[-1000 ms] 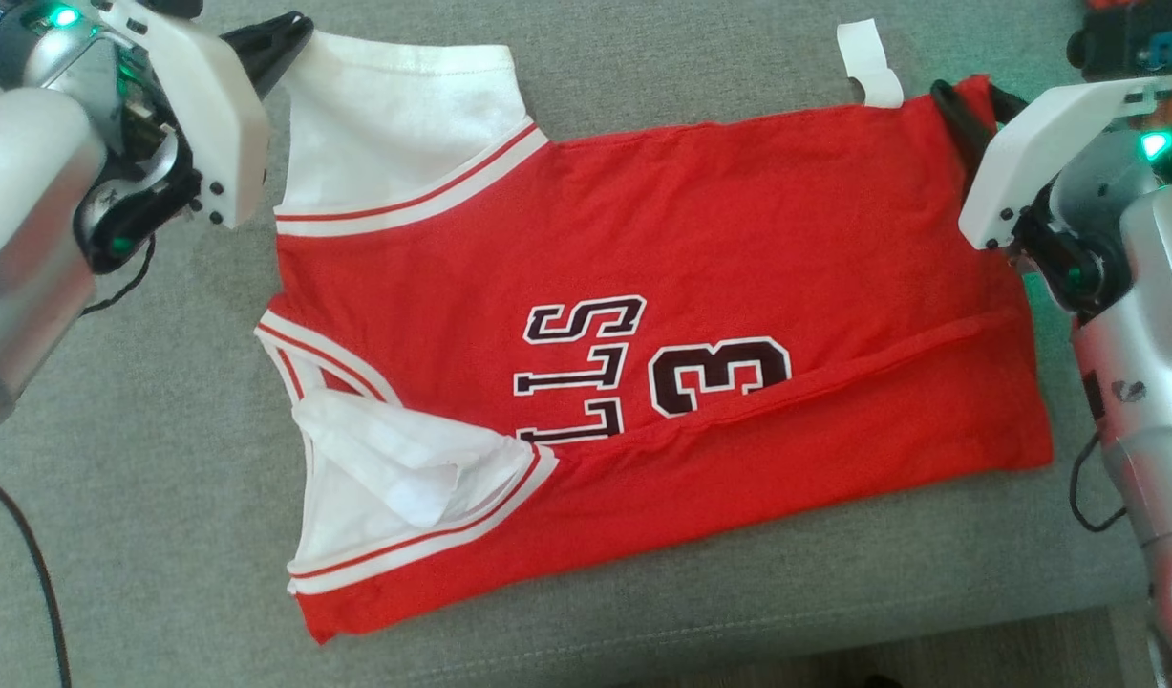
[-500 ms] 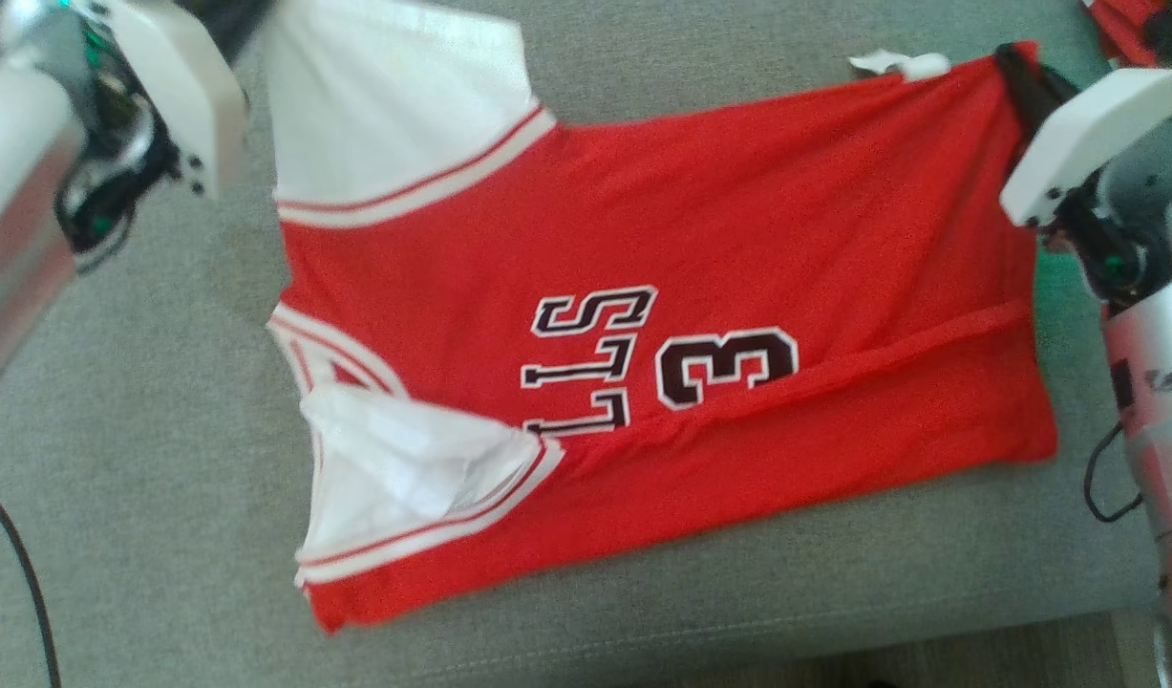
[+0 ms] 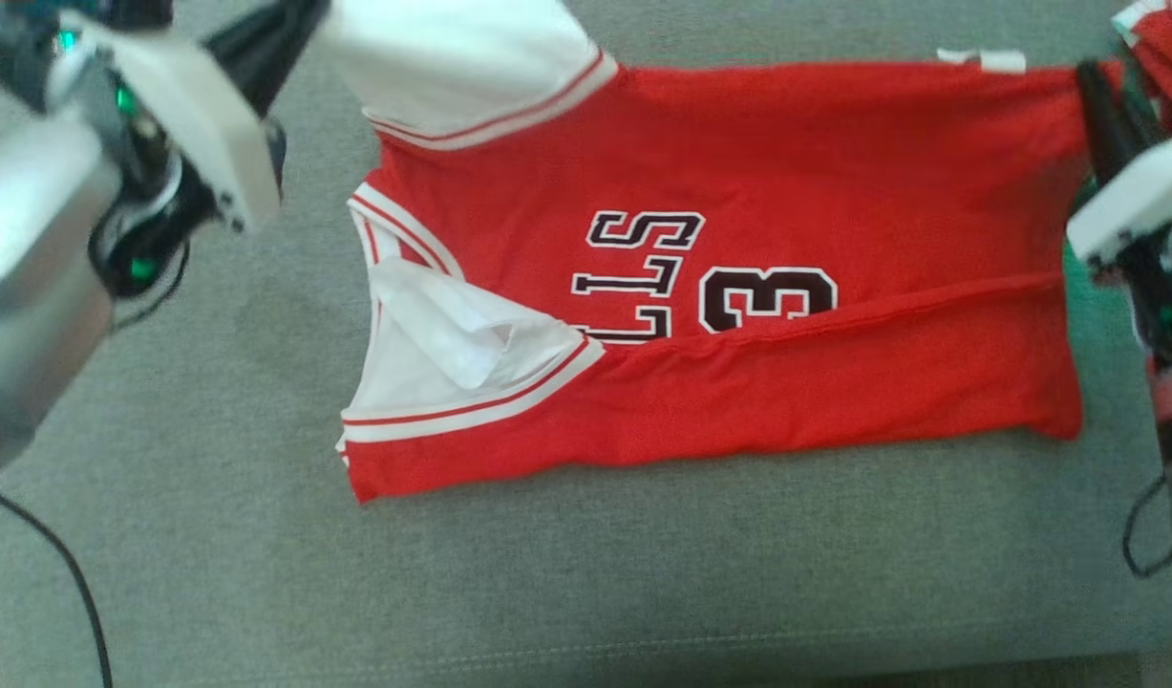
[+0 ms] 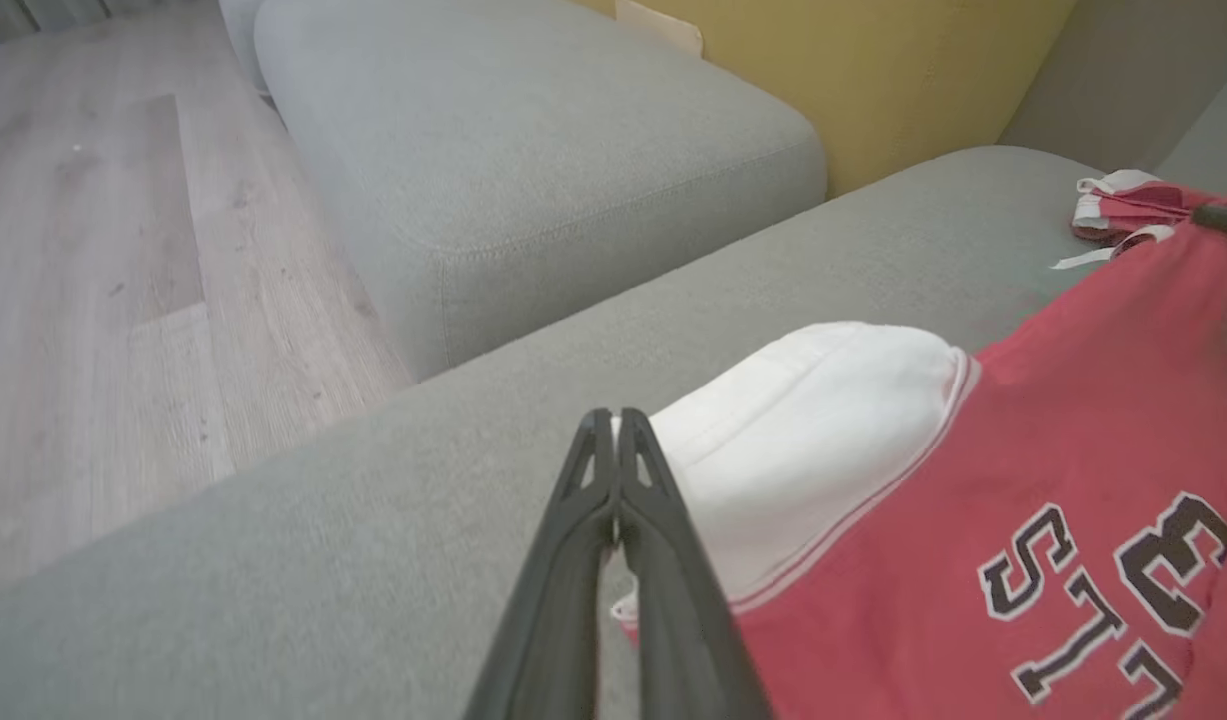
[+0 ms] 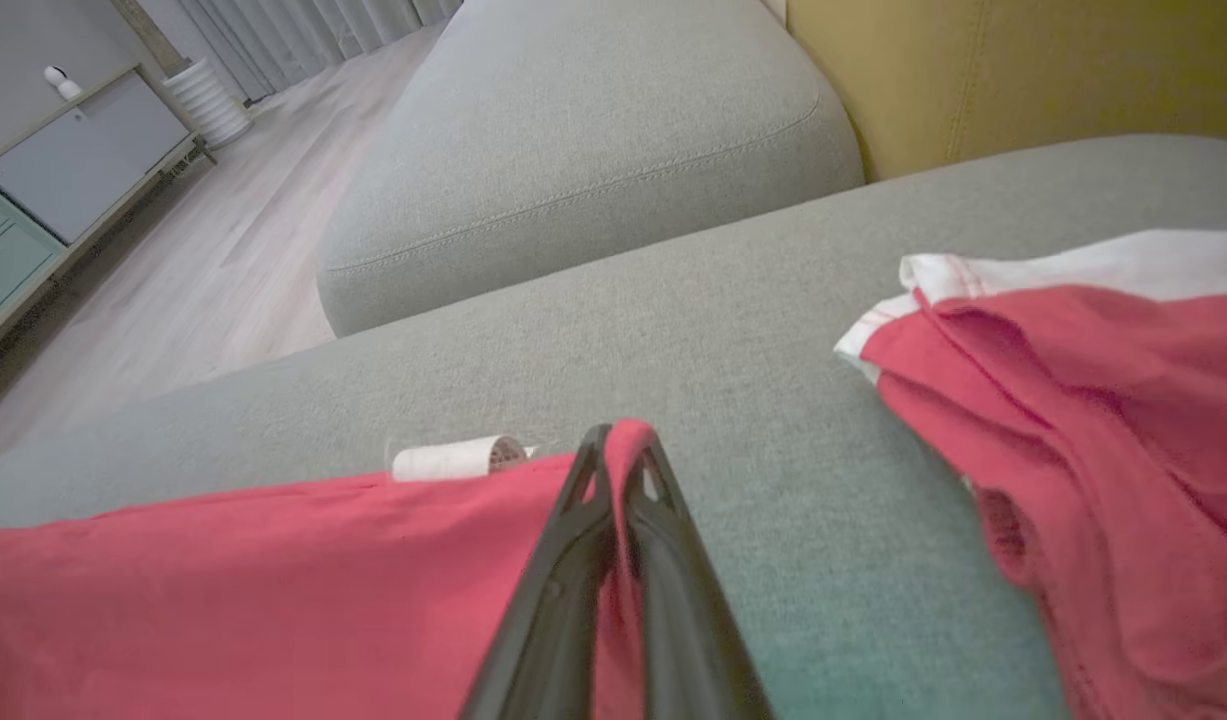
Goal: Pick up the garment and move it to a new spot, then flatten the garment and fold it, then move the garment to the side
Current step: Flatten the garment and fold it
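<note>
Grey sofa cushion point(image 3: 586, 592) is carrying the red jersey point(image 3: 738, 401), lying folded lengthwise across frame centre. Left gripper point(image 4: 616, 425) is pinching its white sleeve point(image 3: 461, 57) at upper left, fingers closed; right gripper point(image 5: 621, 440) is clamping the hem corner point(image 3: 1058, 86) at upper right.

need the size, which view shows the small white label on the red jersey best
The right wrist view: the small white label lies closest there, curled against the red jersey. The head view shows a small blurred strip, the left wrist view a faint distant sliver.
</note>
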### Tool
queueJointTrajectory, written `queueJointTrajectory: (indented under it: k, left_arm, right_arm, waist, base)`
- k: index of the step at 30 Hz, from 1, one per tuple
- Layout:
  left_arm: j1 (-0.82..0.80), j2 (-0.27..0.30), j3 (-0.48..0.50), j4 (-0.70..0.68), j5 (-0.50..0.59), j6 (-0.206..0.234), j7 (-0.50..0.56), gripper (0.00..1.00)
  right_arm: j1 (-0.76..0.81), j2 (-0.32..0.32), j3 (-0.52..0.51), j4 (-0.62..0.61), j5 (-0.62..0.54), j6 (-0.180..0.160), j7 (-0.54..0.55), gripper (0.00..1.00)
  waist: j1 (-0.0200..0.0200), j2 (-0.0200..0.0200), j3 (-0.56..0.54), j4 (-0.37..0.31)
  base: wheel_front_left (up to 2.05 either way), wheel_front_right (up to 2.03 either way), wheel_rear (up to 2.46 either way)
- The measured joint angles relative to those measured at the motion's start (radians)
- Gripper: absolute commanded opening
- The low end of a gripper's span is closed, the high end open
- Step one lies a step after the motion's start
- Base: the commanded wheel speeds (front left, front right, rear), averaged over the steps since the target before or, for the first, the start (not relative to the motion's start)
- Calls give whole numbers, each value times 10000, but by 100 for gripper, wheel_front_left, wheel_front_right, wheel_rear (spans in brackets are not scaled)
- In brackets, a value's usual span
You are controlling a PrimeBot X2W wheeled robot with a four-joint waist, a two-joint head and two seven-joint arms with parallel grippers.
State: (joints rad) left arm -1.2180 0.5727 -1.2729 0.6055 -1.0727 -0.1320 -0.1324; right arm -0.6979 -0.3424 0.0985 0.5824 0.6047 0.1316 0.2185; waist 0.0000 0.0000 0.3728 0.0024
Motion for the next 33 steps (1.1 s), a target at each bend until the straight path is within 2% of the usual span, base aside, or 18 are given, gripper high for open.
queueJointTrajectory:
  k: [5, 13, 22, 33]
  left_arm:
    - [685, 546, 17, -725, -320, 35, -211, 0]
    - [2150, 1145, 127, -2510, -930, 621, -640, 0]
    - [3205, 1766, 173, -4136, -1183, 1498, -913, 0]
    - [4272, 2387, 267, -5227, -1513, 2040, -1072, 0]
  right_arm:
    - [998, -301, 19, -727, 606, 0, -384, 0]
    - [2407, -635, -19, -1384, 1012, 0, -917, 0]
    - [2924, -911, 176, -2174, 888, 0, -1409, 0]
    - [3855, -974, -215, -2456, 886, 0, -1615, 0]
  waist:
    - [0, 0, -103, 251]
    - [0, 0, -333, 601]
    - [0, 0, -246, 588]
    - [0, 0, -193, 630]
  base:
    - [0, 0, 0]
    - [0, 0, 0]
    - [0, 0, 0]
    - [0, 0, 0]
